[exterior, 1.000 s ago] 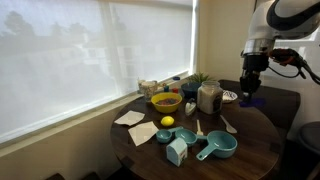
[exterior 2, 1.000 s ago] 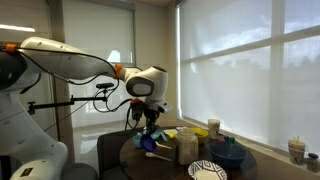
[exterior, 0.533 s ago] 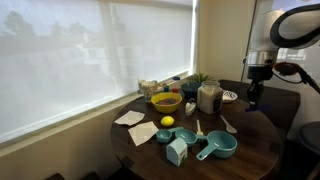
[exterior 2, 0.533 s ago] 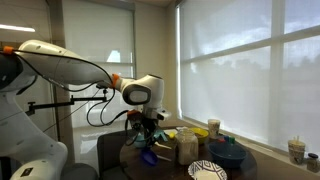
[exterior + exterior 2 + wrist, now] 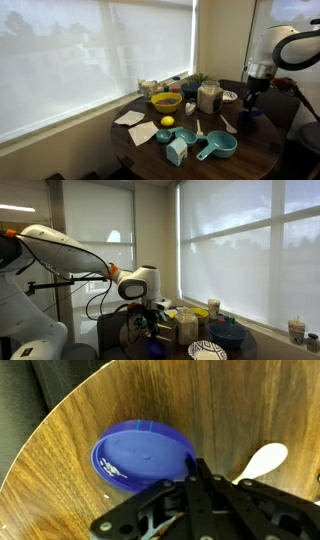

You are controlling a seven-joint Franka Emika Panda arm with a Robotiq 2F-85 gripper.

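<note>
— Where does the blue lid [image 5: 140, 460] sit?
— In the wrist view it hangs from the gripper just above the wooden tabletop [image 5: 70, 490], left of centre; the tabletop's curved edge sweeps round it from nine o'clock up to twelve.
— And the gripper [image 5: 196, 468]?
— It comes in from six o'clock; its fingertips are drawn together with no gap showing, right at the lid's three o'clock rim; they pinch that rim.
— Anything beside it?
— A white spoon [image 5: 262, 460] at three o'clock of the lid, just past the gripper and apart from the lid.
— The wider scene?
— In an exterior view, going across: napkins [image 5: 129, 118] at the tabletop's nine o'clock; a yellow bowl [image 5: 166, 101] with a lemon [image 5: 167, 122] at its six o'clock; teal measuring cups [image 5: 215, 147] nearer the front; a jar [image 5: 209, 97] at their twelve o'clock; the gripper [image 5: 248, 103], low over the tabletop's three o'clock edge, well apart from the bowl.
— Does the arm show?
— In an exterior view it bends down and the gripper [image 5: 152, 332] points at the tabletop; the fingers there are too small to read.
</note>
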